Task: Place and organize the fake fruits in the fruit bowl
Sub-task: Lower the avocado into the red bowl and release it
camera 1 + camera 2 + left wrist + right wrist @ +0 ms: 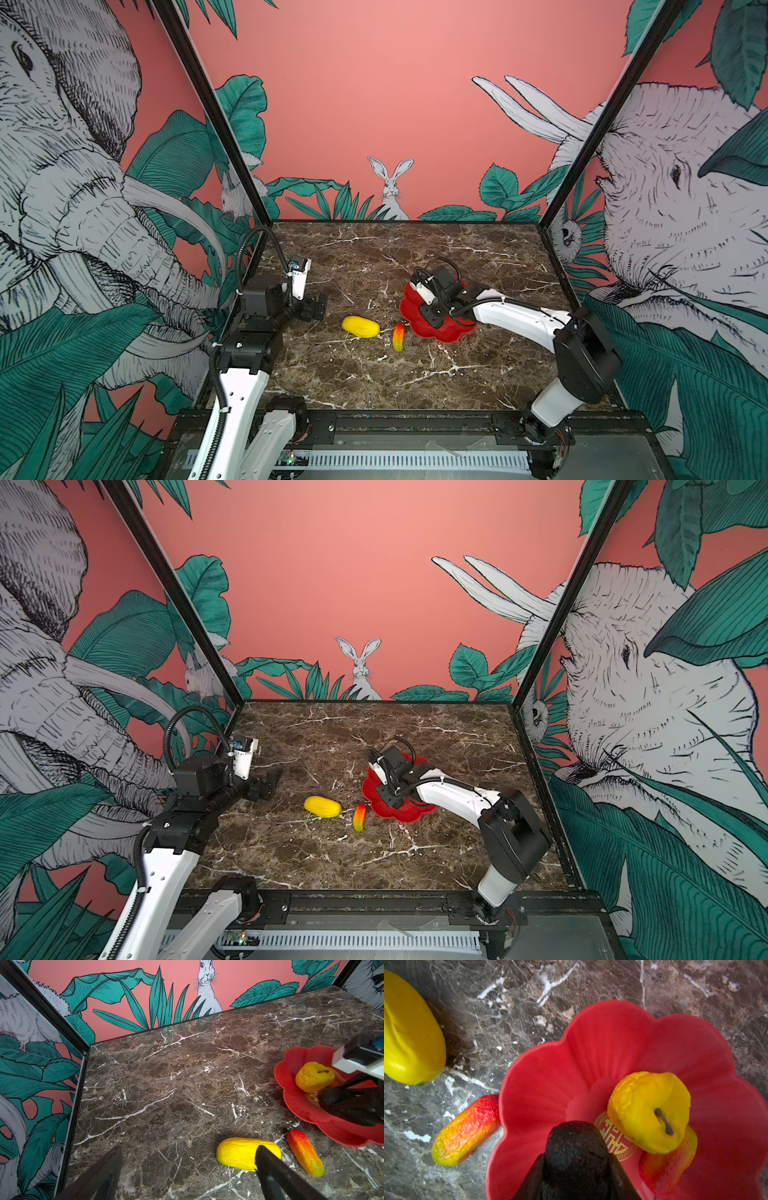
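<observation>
One slim fruit [664, 1169] mostly under bumpy yellow one [648, 1111]; dark oval [575, 1147] in right gripper [574, 1176]

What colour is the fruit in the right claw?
Blackish: the dark oval fruit shows best in the right wrist view.

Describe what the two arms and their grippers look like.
Left arm and right arm share glossy white shells, black joint housings and black ribbed cable conduit fastened with white ties. Left gripper and right gripper have black fingers, with a white camera block at each wrist.
</observation>
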`<state>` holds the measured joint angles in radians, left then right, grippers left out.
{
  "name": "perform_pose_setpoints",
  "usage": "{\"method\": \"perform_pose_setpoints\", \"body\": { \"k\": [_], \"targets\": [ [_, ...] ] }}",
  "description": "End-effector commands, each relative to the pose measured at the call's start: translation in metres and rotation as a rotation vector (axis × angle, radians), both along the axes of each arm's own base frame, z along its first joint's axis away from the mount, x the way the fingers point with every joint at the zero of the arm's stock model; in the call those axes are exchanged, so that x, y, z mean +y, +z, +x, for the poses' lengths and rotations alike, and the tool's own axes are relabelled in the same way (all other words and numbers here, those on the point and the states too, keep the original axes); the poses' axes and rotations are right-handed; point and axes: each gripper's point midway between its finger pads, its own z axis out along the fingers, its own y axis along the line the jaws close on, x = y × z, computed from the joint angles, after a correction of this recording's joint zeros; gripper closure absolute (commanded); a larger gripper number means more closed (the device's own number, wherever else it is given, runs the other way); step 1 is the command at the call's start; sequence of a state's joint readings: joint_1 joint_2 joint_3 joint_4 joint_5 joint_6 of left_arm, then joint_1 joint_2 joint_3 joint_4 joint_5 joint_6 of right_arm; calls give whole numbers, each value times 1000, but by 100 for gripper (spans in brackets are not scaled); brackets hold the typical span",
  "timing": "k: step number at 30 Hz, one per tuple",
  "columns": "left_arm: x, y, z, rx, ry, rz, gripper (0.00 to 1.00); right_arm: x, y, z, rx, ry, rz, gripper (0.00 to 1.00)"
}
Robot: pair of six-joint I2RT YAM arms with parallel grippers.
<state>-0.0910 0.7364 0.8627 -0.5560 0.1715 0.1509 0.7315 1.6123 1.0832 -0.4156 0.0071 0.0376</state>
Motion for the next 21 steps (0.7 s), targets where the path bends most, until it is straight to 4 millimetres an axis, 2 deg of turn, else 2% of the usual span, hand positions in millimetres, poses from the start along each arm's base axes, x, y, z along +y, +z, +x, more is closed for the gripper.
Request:
{"method": "perform_pose_setpoints", "body": {
  "k": [1, 5, 10, 21],
  "targets": [
    [-1, -1, -2, -4, -14, 11, 0, -14, 19, -2, -40, -15, 21, 76],
    [-1, -2, -1, -2, -12, 10, 0, -33, 23, -6, -50, -56, 47, 76],
    [-2, -3, 0, 4, -15, 9, 0, -50, 19, -6, -34, -105, 41, 76],
    [-2, -4, 0, 9, -14, 11, 0, -58, -1, -4, 31, -144, 5, 75]
  ]
}}
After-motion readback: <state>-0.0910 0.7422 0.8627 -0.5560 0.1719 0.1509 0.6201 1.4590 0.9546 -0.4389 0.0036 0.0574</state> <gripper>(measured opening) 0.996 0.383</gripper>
